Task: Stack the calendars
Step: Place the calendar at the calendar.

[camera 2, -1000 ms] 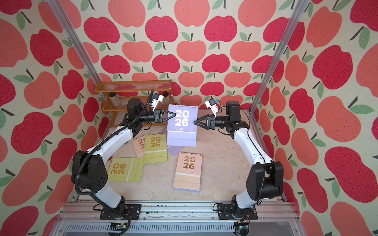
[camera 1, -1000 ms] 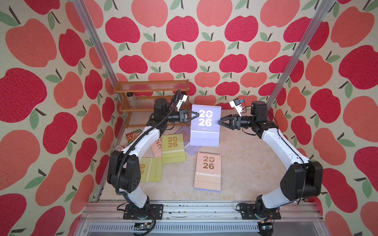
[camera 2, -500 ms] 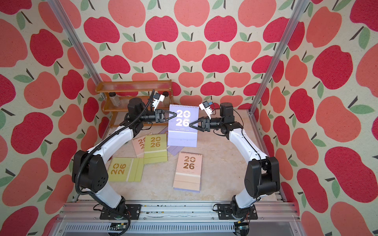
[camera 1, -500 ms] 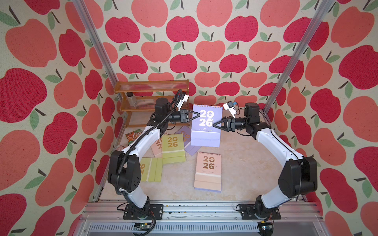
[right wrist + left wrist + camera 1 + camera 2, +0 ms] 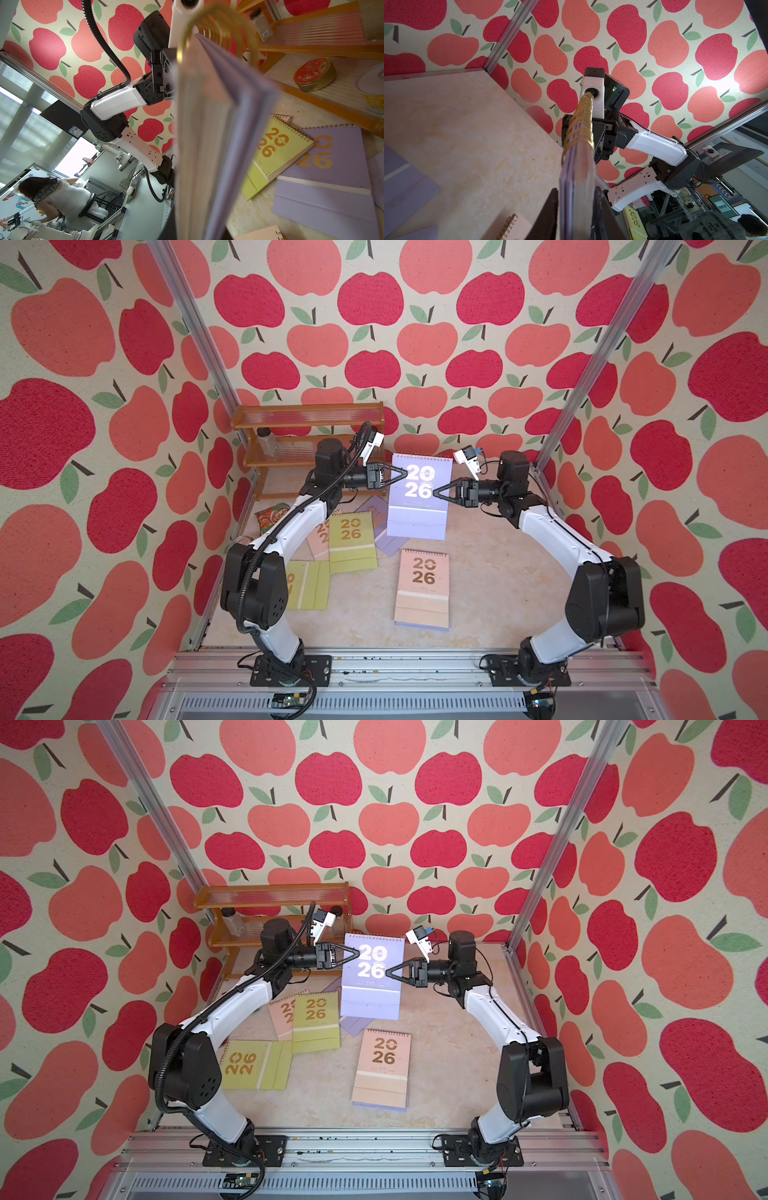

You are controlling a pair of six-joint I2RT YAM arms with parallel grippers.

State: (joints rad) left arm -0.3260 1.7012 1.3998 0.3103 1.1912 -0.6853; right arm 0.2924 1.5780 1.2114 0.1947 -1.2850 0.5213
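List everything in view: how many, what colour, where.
lifted calendar: one, lilac, upright in the air
front calendar: one, pink, flat, front centre
middle calendar: one, yellow-green, overlapping a pink calendar
side calendar: one, yellow-green, by left arm's base
flat lilac calendar: at least one, table, back centre
snack packet: one, green-orange, left edge
shelf: one, orange-brown, back left corner
tin: one, red, on shelf
left end effector: one, black, at lifted calendar's edge
right end effector: one, black, shut on its opposite edge

Blurry lilac spiral-bound calendar fills my lens edge-on, gold wire coil up top. Past it a yellow-green calendar lies overlapping a second flat lilac calendar, next to the orange wooden shelf.
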